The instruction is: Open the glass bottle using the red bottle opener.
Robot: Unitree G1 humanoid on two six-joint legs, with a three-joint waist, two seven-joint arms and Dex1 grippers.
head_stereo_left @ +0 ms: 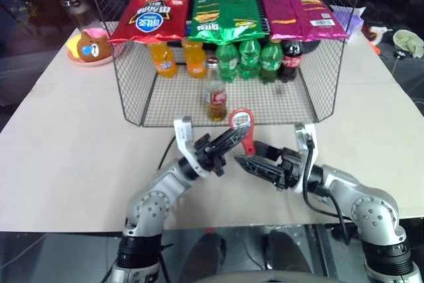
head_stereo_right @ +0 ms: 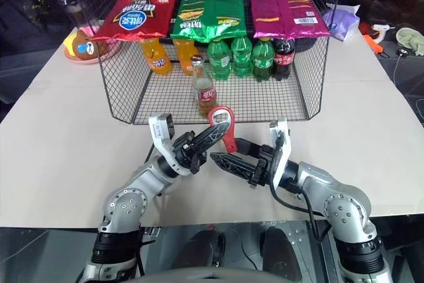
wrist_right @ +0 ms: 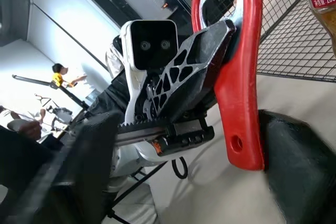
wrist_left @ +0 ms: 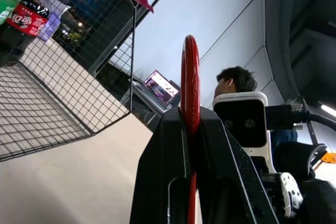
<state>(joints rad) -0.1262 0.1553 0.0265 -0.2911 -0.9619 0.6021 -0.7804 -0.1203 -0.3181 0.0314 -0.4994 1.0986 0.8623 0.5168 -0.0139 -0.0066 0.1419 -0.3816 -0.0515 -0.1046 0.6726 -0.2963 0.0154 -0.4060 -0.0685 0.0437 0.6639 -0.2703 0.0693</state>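
Head of red bottle opener (head_stereo_left: 243, 126) inside left gripper (head_stereo_left: 232, 138), apparently clamped.

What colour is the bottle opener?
Red, with a pale metal inset; the bottle opener shows best in the right wrist view.

A pale beige table (head_stereo_left: 79, 137) is standing in a dim room, with white wall panels (wrist_left: 220, 14) rising behind and a lit laptop screen (wrist_left: 161, 86) glowing.
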